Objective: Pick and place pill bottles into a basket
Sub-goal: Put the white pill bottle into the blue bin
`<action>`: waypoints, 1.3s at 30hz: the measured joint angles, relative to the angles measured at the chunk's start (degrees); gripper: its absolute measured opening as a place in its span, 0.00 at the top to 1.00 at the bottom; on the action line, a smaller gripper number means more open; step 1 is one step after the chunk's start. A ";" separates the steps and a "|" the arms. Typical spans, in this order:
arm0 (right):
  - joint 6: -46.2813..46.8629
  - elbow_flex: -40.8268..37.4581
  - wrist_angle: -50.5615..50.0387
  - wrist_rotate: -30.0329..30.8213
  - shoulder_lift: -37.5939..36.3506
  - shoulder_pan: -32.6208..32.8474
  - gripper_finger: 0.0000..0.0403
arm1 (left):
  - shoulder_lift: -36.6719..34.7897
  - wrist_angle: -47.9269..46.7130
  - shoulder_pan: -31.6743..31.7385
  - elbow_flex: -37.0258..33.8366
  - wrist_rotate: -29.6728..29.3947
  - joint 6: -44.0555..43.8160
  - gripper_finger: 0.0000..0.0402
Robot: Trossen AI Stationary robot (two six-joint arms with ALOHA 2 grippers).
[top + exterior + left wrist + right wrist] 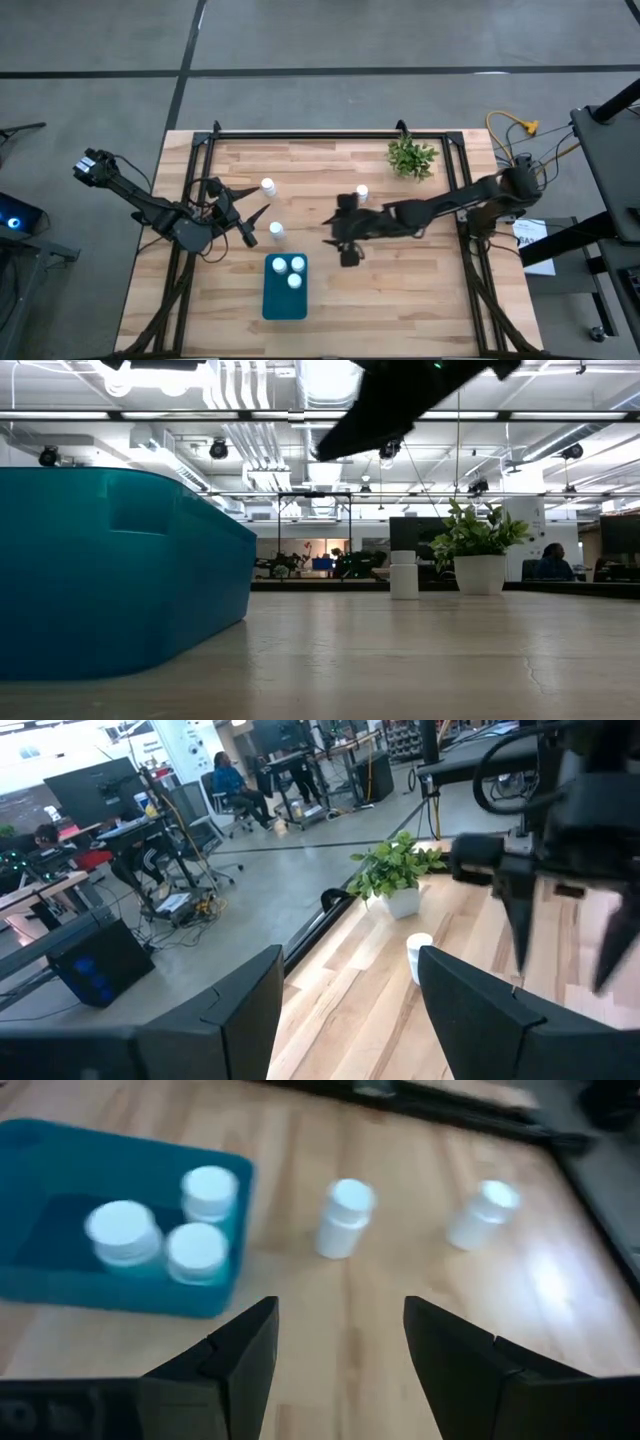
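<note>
The teal basket [285, 300] sits near the table's front edge with three white pill bottles [165, 1230] standing upright on its floor. Three more pill bottles stand upright on the wood: one [276, 231] just behind the basket, one [268, 186] farther back, one [362, 192] near the plant. My right gripper [335, 235] hovers open above the table's middle, to the right of the basket, its fingers [235, 1355] slanting down toward the basket and the two left bottles [345, 1215]. My left gripper [250, 205] is open, raised beside those two bottles, with nothing between its fingers [240, 1010].
A small green plant in a white pot [411, 157] stands at the far right of the table. Black frame rails [330, 133] run along the table's far edge and sides. Bare wood lies right of the basket and along the near edge.
</note>
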 joint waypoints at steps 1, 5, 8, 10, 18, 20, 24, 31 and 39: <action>0.42 -2.14 1.58 1.27 -1.51 -0.10 0.49 | 0.00 0.04 0.02 0.00 -0.02 0.00 0.47; 1.30 -9.60 5.56 5.23 -6.43 -0.81 0.49 | 0.04 0.04 0.00 0.00 -0.01 -0.04 0.47; 2.12 -14.42 9.12 5.64 -9.34 -2.15 0.49 | 0.09 0.01 0.00 0.00 0.02 -0.07 0.47; 2.32 -17.79 11.55 5.66 -11.18 -3.40 0.49 | 0.13 0.11 0.00 0.00 -0.07 -0.11 0.47; 0.09 -30.31 28.31 -4.47 -17.35 -8.40 0.49 | 0.11 0.07 0.02 0.00 0.00 -0.07 0.47; -0.60 -32.93 31.52 -8.72 -18.96 -10.24 0.49 | 0.13 0.07 0.02 0.00 -0.01 -0.07 0.47; -1.95 -35.48 33.07 -21.31 -22.23 -15.31 0.49 | 0.13 0.07 0.02 0.00 -0.01 -0.10 0.47; -4.79 -39.87 33.93 -28.82 -25.12 -22.76 0.49 | 0.13 0.09 0.02 0.00 -0.02 -0.13 0.47; -2.66 -51.08 52.32 -33.40 -25.09 -31.45 0.49 | 0.13 0.07 0.02 0.00 -0.02 -0.11 0.47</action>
